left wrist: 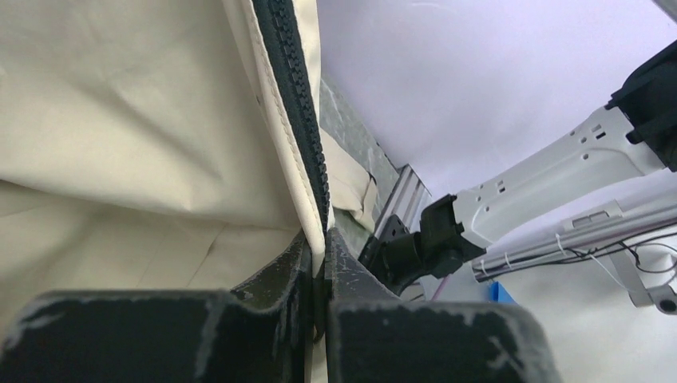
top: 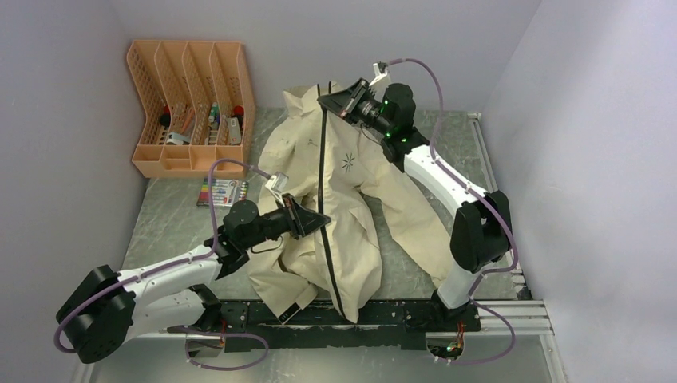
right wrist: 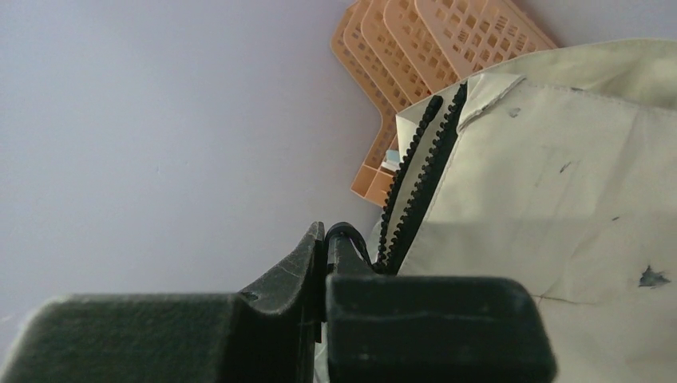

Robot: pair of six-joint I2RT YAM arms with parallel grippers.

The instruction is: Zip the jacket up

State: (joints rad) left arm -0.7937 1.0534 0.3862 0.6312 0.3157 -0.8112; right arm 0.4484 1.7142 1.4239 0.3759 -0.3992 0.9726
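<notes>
The beige jacket (top: 351, 239) is held up above the table by both grippers, its dark zipper (top: 321, 159) running from collar to hem. My left gripper (top: 326, 220) is shut on the jacket's zipper edge about midway down; in the left wrist view (left wrist: 319, 263) the cream edge and black zipper tape (left wrist: 299, 104) rise out of the closed jaws. My right gripper (top: 322, 100) is at the collar, shut on the black zipper pull (right wrist: 345, 231). In the right wrist view (right wrist: 326, 247) two short rows of zipper teeth (right wrist: 415, 159) stand apart beyond the pull.
An orange slotted organizer (top: 192, 104) with small items stands at the back left. A pack of markers (top: 222, 192) lies in front of it. An aluminium rail (top: 511, 279) runs along the table's right side. The right arm (left wrist: 559, 175) shows in the left wrist view.
</notes>
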